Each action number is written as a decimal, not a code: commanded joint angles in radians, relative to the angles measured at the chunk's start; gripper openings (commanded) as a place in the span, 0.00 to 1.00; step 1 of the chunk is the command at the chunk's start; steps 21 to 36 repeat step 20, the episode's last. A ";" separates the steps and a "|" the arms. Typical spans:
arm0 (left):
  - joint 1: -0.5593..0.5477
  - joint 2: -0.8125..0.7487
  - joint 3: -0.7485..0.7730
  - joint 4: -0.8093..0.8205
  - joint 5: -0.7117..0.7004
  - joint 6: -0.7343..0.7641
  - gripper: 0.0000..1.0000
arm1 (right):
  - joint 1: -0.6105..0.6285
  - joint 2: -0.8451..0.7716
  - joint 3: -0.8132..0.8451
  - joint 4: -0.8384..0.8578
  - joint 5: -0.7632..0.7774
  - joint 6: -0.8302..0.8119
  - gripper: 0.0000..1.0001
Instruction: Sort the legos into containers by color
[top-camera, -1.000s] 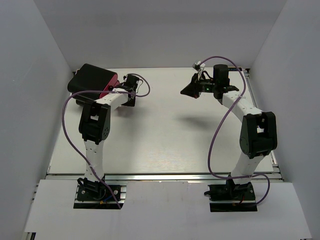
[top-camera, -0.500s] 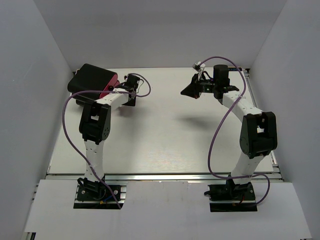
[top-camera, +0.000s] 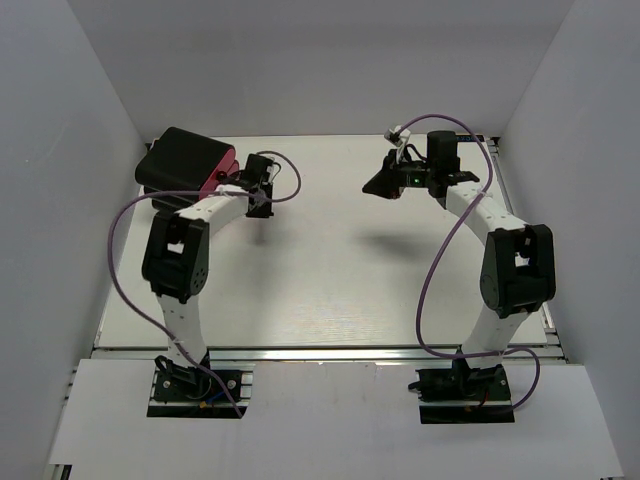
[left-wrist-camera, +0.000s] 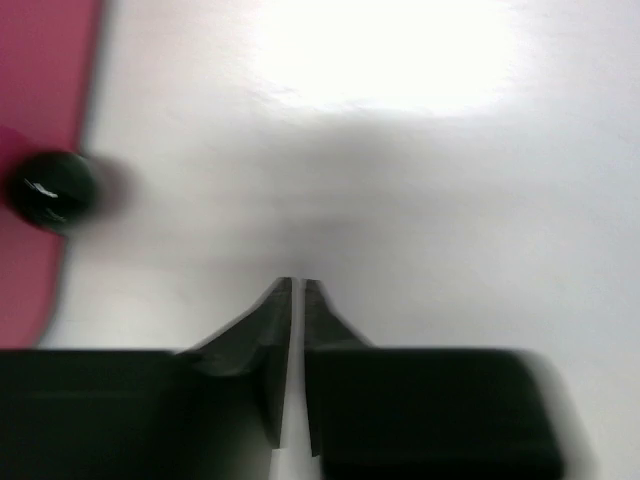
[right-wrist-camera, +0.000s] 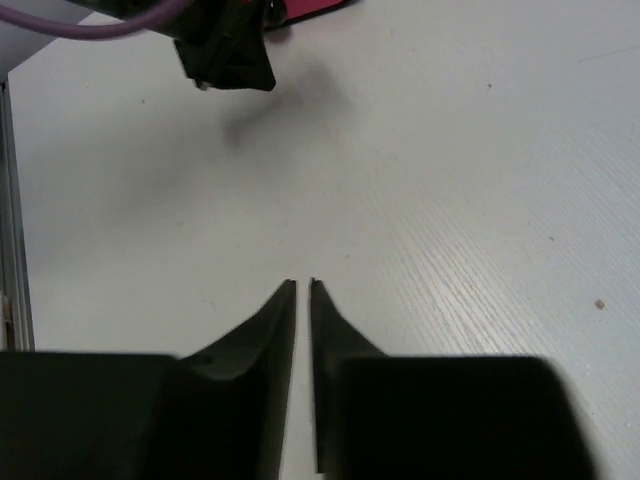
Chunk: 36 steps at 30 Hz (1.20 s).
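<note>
**Magenta drawers, both grippers closed on nothing**

Magenta-pink drawers (left-wrist-camera: 40, 100) sit in 1 black rounded cabinet (top-camera: 180, 158), which stands at the far left corner of the white table (top-camera: 330, 270). The top view shows only a strip of pink front on the cabinet's right side, so the number of drawers cannot be told. The blurred left wrist view shows 1 small round black knob (left-wrist-camera: 50, 190) on that front. Whether any legos lie inside the drawers cannot be told, as the fronts hide the insides.

2 arms are in view, each trailing 1 purple cable (top-camera: 125, 250).

The left gripper (left-wrist-camera: 297, 288) hangs just beside the cabinet, off its pink front and near the knob. Its 2 fingers are drawn together to a thin slit with nothing between them.

The right gripper (right-wrist-camera: 302, 285) is well apart from the cabinet, across the table on the side the drawer fronts face. Its 2 fingers are likewise closed to a hairline gap and grip nothing. Its wrist view looks back toward the cabinet.
</note>
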 joint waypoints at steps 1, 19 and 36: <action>-0.012 -0.248 -0.097 0.137 0.328 -0.055 0.27 | -0.002 -0.059 0.030 -0.077 0.019 -0.056 0.22; -0.012 -0.952 -0.511 0.329 0.543 -0.253 0.98 | -0.020 -0.246 0.084 -0.364 0.616 0.028 0.89; -0.012 -0.963 -0.525 0.325 0.543 -0.250 0.98 | -0.025 -0.295 0.053 -0.312 0.623 0.019 0.90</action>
